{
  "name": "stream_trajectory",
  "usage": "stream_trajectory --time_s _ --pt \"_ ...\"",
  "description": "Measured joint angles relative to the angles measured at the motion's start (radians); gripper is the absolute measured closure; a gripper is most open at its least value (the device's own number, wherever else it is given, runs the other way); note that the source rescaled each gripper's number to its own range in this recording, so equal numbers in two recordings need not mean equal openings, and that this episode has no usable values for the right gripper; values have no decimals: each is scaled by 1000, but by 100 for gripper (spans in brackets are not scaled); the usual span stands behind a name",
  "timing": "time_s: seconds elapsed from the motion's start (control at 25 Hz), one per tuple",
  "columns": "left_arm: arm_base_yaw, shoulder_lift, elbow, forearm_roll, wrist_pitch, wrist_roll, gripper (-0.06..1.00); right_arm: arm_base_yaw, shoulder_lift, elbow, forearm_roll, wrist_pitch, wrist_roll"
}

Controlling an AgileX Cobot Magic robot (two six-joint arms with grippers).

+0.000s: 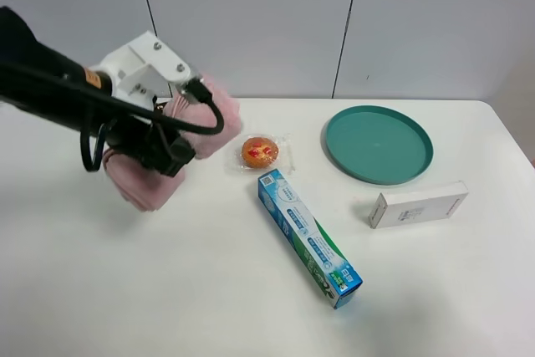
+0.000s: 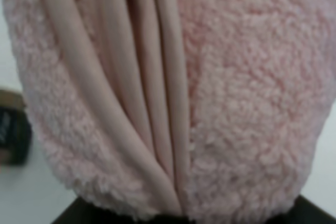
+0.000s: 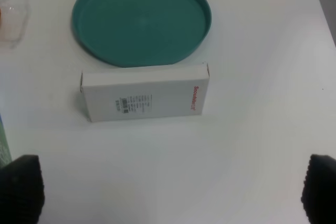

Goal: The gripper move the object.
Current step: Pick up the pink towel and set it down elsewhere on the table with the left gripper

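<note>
We see a fluffy pink towel filling almost the whole view, very close and slightly blurred. Its smooth folded hems run side by side down the middle. White tabletop shows at both edges, with a blurred dark thing beside the towel.

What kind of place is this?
Probably a robot testing lab. A black robot arm works over a plain white table in front of bare grey wall panels, among an odd mix of things: a pink towel, a long blue box, a green plate.
</note>
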Motion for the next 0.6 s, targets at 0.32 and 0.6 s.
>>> stream_trajectory --time_s 0.32,0.6 --pt "-2 199 -254 63 127 313 94 0 0 0 0 0 0" --pt "-2 371 -442 135 140 449 94 0 0 0 0 0 0"
